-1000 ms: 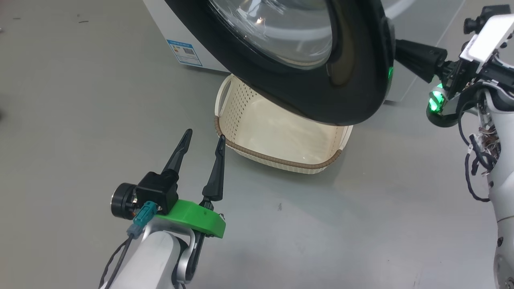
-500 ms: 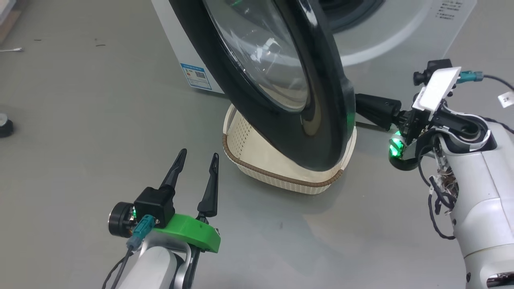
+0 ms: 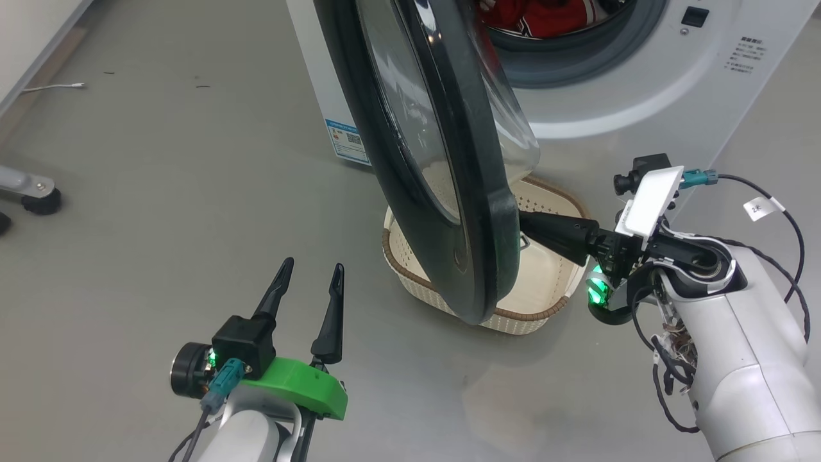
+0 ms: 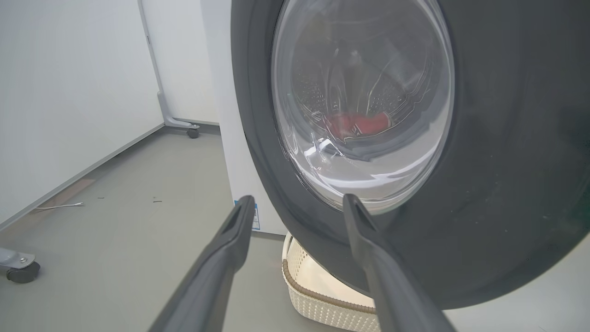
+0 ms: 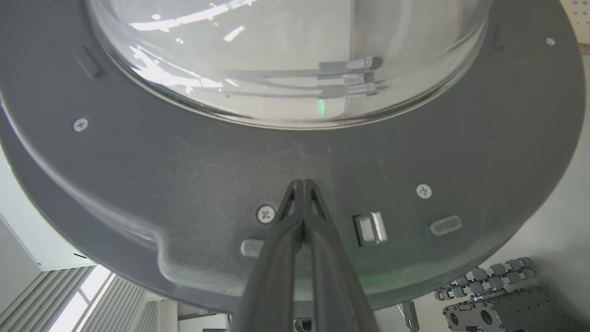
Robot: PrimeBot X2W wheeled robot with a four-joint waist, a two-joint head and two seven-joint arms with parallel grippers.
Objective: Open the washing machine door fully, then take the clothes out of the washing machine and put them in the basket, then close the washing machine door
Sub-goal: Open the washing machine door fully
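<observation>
The washing machine door (image 3: 449, 160) stands swung out, nearly edge-on in the head view, over the cream basket (image 3: 545, 311) on the floor. Behind it the white washing machine (image 3: 641, 83) shows red clothes (image 3: 545, 16) in its drum. My right gripper (image 3: 532, 226) is shut, with nothing between its fingers. Its tips (image 5: 302, 184) rest against the door's dark inner face (image 5: 184, 175), beside the latch (image 5: 371, 228). My left gripper (image 3: 312, 264) hangs open over the floor left of the basket, facing the door's outer side (image 4: 507, 184). The clothes (image 4: 357, 124) show through the glass.
A wheeled stand leg (image 3: 29, 192) and a white cable (image 3: 58, 86) lie at the far left by the wall. A blue sticker (image 3: 346, 138) marks the machine's lower front corner. Grey open floor lies around my left arm.
The head camera has shifted. The door has swung further out, from facing me to nearly edge-on, with my shut right gripper following behind it. My left gripper has stayed open.
</observation>
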